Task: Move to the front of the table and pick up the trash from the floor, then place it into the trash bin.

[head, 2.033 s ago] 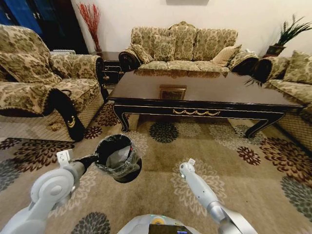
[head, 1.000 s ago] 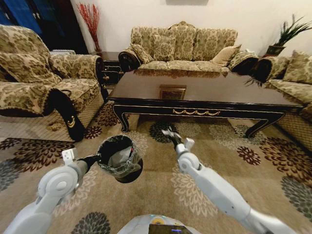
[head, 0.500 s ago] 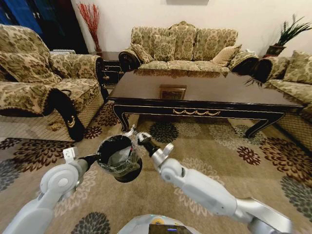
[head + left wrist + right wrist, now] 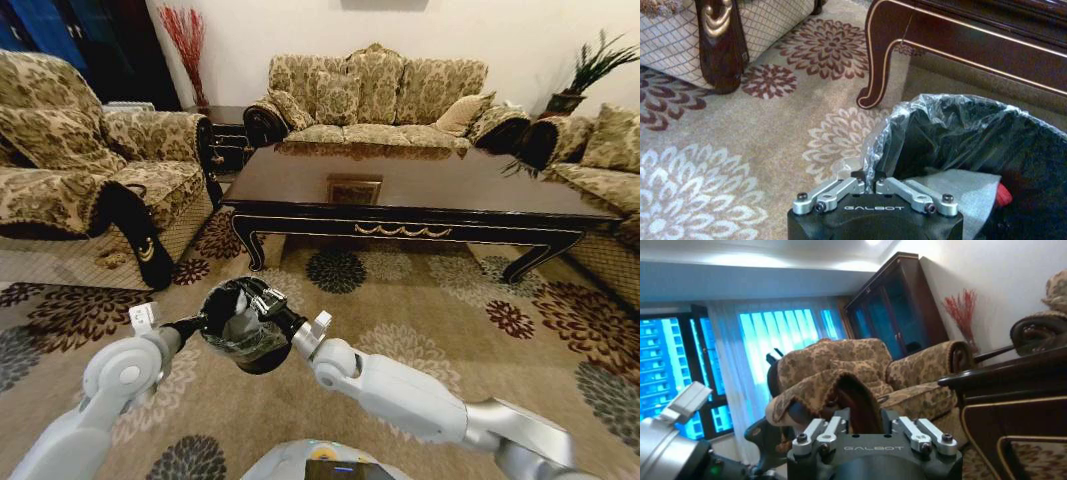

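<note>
My left gripper (image 4: 203,324) is shut on the rim of the small black trash bin (image 4: 243,327) and holds it up off the floor (image 4: 330,385). Its fingertips (image 4: 859,176) pinch the crinkled bag at the edge of the bin (image 4: 987,145). Pale paper trash (image 4: 953,186) lies inside, beside something red. My right gripper (image 4: 263,298) reaches from the right and hovers over the bin's mouth. In the right wrist view that gripper (image 4: 865,416) stands open with nothing seen between its fingers. The long dark table (image 4: 420,185) stands just beyond.
A patterned armchair (image 4: 70,170) stands to the left, a sofa (image 4: 375,95) behind the table and another seat (image 4: 610,160) at the right. A curved table leg (image 4: 875,70) is close to the bin. Flowered carpet lies open in front of the table.
My right arm rose from low on the right, swung left across the carpet and now has its gripper over the bin. The left arm and the bin have hardly moved.
</note>
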Robot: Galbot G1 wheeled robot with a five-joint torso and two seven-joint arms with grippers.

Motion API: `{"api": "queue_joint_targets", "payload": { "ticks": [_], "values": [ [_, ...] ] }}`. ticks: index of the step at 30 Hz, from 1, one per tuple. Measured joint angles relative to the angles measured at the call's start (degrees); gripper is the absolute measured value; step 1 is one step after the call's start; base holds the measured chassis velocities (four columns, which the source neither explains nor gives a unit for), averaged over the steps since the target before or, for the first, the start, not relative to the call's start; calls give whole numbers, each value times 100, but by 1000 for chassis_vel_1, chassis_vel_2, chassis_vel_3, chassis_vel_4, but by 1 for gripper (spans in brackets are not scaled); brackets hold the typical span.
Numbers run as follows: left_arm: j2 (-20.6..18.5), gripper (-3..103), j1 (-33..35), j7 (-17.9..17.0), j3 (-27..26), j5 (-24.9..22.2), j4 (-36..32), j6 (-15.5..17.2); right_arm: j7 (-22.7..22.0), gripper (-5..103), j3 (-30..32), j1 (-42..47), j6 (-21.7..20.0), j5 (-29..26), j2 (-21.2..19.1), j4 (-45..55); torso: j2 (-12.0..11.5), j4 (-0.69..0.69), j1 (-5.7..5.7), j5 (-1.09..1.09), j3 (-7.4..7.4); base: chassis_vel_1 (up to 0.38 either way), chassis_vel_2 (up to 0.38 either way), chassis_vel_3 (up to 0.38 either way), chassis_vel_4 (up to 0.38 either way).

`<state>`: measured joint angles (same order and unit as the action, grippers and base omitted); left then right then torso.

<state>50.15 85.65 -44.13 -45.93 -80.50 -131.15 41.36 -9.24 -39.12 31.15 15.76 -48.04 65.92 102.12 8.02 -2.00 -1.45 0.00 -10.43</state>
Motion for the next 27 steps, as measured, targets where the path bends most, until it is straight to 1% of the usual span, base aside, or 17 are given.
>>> {"api": "queue_joint_targets", "payload": {
  "ticks": [1, 2, 4, 5, 6, 7, 8, 9, 11, 12, 14, 15, 17, 19, 21, 26, 27],
  "values": [
    [-1, 3, 3, 1, -2, 0, -3, 0, 0, 42, 47, 33, 0, 31, -30, -2, 0, 0, 0, 0, 0, 0, 0, 0, 0],
    [10, 3, 11, 0, -3, 4, -3, 0, -7, 42, 139, 83, -4, 47, -48, 1, 0, 0, 0, 0, 0, 0, 0, 0, 0],
    [58, 3, 48, 3, 0, 44, 11, 0, -69, 53, 427, 180, -42, 26, -53, 3, 0, 0, 0, 1, 0, 0, 0, 0, 0],
    [58, 3, 48, 3, 0, 44, 11, 0, -69, 53, 427, 180, -42, 26, -53, 3, 0, 0, 0, 1, 0, 0, 0, 0, 0],
    [131, 3, 116, 10, 52, 140, 90, 0, -156, 59, 832, 292, -63, -23, -69, -58, 0, -1, 0, 2, 0, 0, 0, 0, 0],
    [158, 3, 143, 13, 88, 187, 139, 0, -182, 64, 1040, 331, -66, -32, -100, -113, 0, -1, 0, 2, 0, 0, 0, 0, 0],
    [158, 3, 143, 13, 88, 187, 139, 0, -182, 64, 1040, 331, -66, -32, -100, -113, 0, -1, 0, 2, 0, 0, 0, 0, 0],
    [186, 3, 170, 17, 159, 271, 225, 0, -283, 70, 1387, 396, -97, -13, -201, -202, 0, -2, 0, -1, 0, 0, 0, 0, 0],
    [222, 3, 156, 39, 319, 382, 376, -2, -712, 81, 1772, 513, -236, 89, -376, -321, 0, -1, 0, 2, 0, 0, 0, 0, 0],
    [222, 3, 156, 39, 319, 382, 376, -2, -712, 81, 1772, 513, -236, 89, -376, -321, 0, -1, 0, 2, 0, 0, 0, 0, 0],
    [267, 3, 72, 89, 514, 524, 595, -38, -1217, 91, 2132, 716, -385, 238, -534, -394, 0, 2, 0, 2, 0, 0, 0, 0, 0],
    [291, 3, 13, 98, 616, 587, 728, -57, -1381, 96, 2268, 834, -434, 305, -592, -411, 0, 1, 0, 2, 0, 0, 0, 0, 0],
    [308, 3, -34, 103, 684, 629, 827, -69, -1446, 96, 2336, 896, -453, 347, -622, -418, 0, 1, 0, 3, 0, 0, 0, 0, 0],
    [366, 3, -201, 127, 900, 755, 1141, -99, -1566, 99, 2600, 1151, -473, 523, -722, -419, 0, -1, 0, 0, 0, 0, 0, 0, 0],
    [413, 3, -348, 148, 1062, 812, 1359, -117, -1624, 100, 2735, 1320, -492, 579, -782, -389, 0, 1, 0, 1, 0, 0, 0, 0, 0],
    [541, 3, -632, 242, 1364, 1002, 1721, -169, -1684, 100, 2982, 1610, -508, 610, -859, -311, 0, 2, 0, 1, 0, 0, 0, 0, 0],
    [573, 3, -672, 265, 1409, 1060, 1779, -180, -1690, 100, 3025, 1655, -507, 615, -866, -298, 0, 0, 0, 1, 0, 0, 0, 0, 0]
  ]
}}
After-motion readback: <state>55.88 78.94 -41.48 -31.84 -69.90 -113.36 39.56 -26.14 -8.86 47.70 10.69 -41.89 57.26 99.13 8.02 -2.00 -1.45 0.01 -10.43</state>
